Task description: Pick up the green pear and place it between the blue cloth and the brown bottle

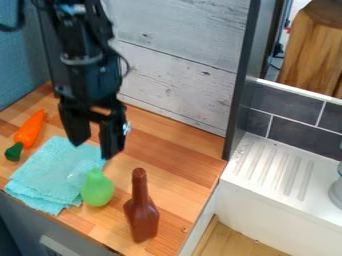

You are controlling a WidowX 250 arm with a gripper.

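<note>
The gripper (95, 146) hung with fingers well apart, holding nothing, near the folded cloth (43, 170), whose layers probably kept it compact. The pear (97, 191) sat at its edge, beside the bottle (141, 217); the carrot (29, 130) lay flat, probably too tapered to stand.

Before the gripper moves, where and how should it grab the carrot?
I'd come from above and grip the carrot around its orange middle, closing across its long sides. It lies lengthwise on the counter and looks slim there, while the tapered tip would probably slip more easily.
</note>
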